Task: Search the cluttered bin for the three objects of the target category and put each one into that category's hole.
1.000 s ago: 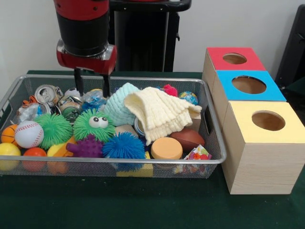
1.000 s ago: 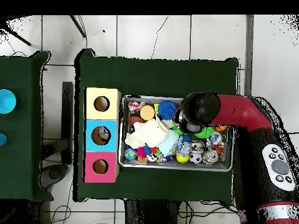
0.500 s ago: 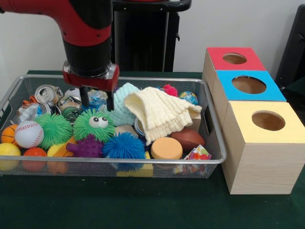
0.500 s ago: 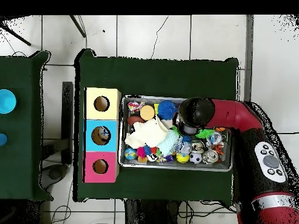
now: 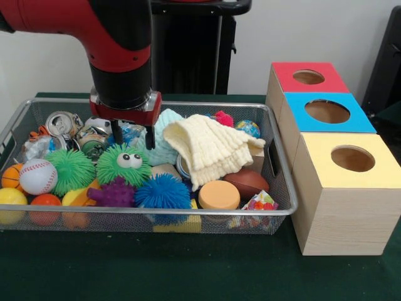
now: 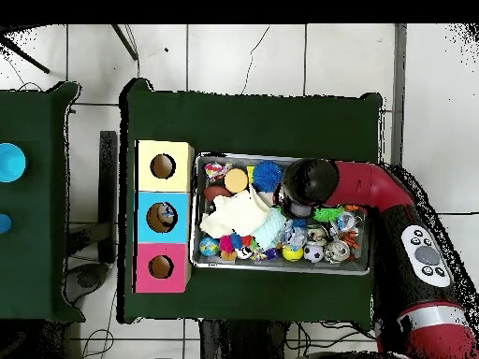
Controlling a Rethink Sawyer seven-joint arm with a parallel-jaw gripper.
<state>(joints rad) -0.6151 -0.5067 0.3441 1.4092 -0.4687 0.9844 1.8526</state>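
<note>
A wire mesh bin [image 5: 188, 212] holds mixed toys, cans and cloths. My gripper [image 5: 133, 137] is open, its two black fingers hanging just above the green fuzzy ball with eyes [image 5: 125, 165] and beside the teal knitted cloth [image 5: 164, 133]. Around it lie a second green spiky ball [image 5: 72, 168], a blue spiky ball [image 5: 163, 191], a purple knobbly ball [image 5: 116, 193] and a baseball [image 5: 37, 175]. A cream cloth [image 5: 210, 147] drapes over the middle. In the overhead view the arm's wrist [image 6: 309, 181] hides the fingers and the toys beneath.
Three wooden boxes with round holes stand beside the bin: red [image 5: 307, 77], blue [image 5: 327, 111] and yellow [image 5: 351, 158]. Crushed cans [image 5: 62, 122] lie in the bin's back left corner. An orange disc [image 5: 218, 194] and a brown football [image 5: 247, 182] lie at front right.
The arm has shifted right and come down, bringing the open fingers from the cans' side to just above the green ball with eyes.
</note>
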